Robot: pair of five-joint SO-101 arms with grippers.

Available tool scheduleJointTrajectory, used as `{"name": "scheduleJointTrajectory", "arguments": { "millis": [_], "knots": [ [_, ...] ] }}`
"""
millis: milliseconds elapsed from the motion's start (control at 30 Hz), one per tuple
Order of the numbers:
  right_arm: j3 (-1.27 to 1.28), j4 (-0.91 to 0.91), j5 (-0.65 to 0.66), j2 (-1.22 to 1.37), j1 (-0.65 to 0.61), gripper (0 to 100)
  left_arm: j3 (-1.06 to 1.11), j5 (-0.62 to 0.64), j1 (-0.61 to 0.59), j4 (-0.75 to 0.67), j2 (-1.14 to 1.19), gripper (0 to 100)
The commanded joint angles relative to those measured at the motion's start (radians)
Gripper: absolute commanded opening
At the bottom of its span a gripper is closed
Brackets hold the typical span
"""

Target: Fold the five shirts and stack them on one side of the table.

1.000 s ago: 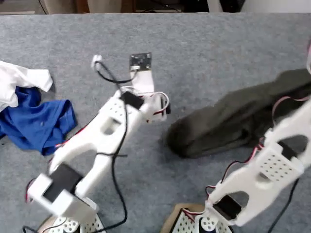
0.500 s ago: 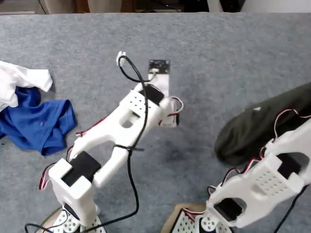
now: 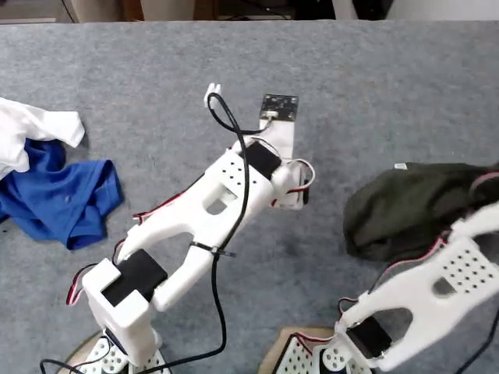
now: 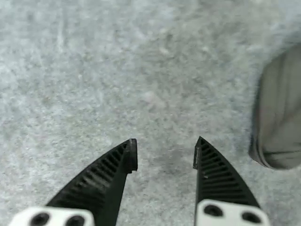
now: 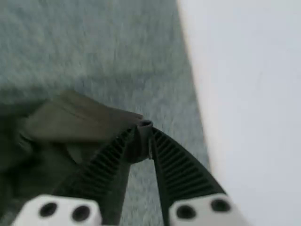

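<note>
An olive shirt (image 3: 405, 206) lies bunched on the grey table at the right side. In the right wrist view my right gripper (image 5: 143, 136) is shut on a fold of this olive shirt (image 5: 70, 122), close to the table's edge. The right arm (image 3: 444, 280) rises along the right edge of the high view. My left gripper (image 4: 165, 153) hovers open over bare grey cloth, with the olive shirt (image 4: 280, 122) a short way off to its side. The left arm (image 3: 226, 199) stretches across the table's middle. A blue shirt (image 3: 58, 195) and a white shirt (image 3: 31, 128) lie crumpled at the far left.
The grey table cover (image 3: 156, 62) stretches bare across the back and middle. A pale surface (image 5: 249, 70) lies beyond the table edge beside the right gripper. Both arm bases (image 3: 312, 354) stand at the front edge, with loose cables (image 3: 214, 304) trailing.
The right arm has pulled the olive shirt to the right, bunching it into a smaller heap. The left arm has swung right and farther out over the table's middle.
</note>
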Motion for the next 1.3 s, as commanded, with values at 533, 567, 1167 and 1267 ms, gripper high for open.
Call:
{"name": "scheduleJointTrajectory", "arguments": {
  "millis": [533,567,1167,1267],
  "knots": [
    [-0.042,-0.107,0.163,0.188,0.28,0.5,-0.614,0.092,0.267,-0.13,0.581,20],
    [-0.041,-0.106,0.163,0.188,0.277,0.5,-0.687,0.094,0.273,-0.089,0.625,20],
    [-0.044,0.072,0.103,0.07,0.108,0.5,-1.628,-0.186,0.014,0.572,0.874,2],
    [-0.044,0.132,0.025,-0.035,0.021,0.5,-1.619,-0.229,-0.068,0.572,0.792,2]
  ]
}}
